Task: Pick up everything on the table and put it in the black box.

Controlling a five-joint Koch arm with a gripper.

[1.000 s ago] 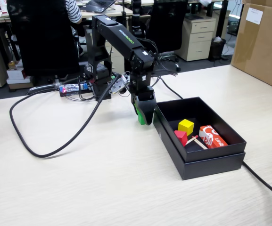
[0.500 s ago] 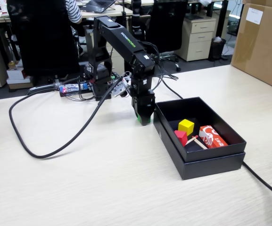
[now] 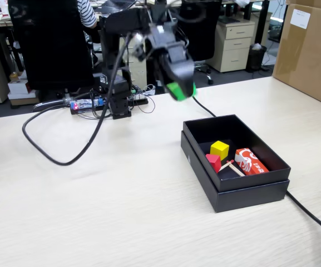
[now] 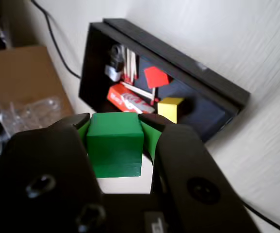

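My gripper (image 3: pixel 181 89) hangs high above the table (image 3: pixel 93 211), shut on the green cube (image 3: pixel 178 90), up and left of the black box (image 3: pixel 260 192) in the fixed view. The wrist view has the green cube (image 4: pixel 114 143) pressed between both green-padded jaws of the gripper (image 4: pixel 114 121). Beyond it lies the black box (image 4: pixel 212 80), open, with the yellow cube (image 4: pixel 171 108) and the red cube (image 4: pixel 155 76) inside. The fixed view also has the yellow cube (image 3: pixel 220 149) and red cube (image 3: pixel 213 162) in the box.
A red-and-white packet (image 3: pixel 251 161) and thin wooden sticks (image 3: pixel 232 168) lie in the box too. A large brown carton (image 3: pixel 310 50) stands at the right. A black cable (image 3: pixel 54 150) loops over the table's left part; another cable (image 3: pixel 313 219) runs off at the lower right.
The arm has lifted the green cube from the tabletop beside the box's left wall to well above the table, and swung it slightly right. Cubes in the box have not moved.
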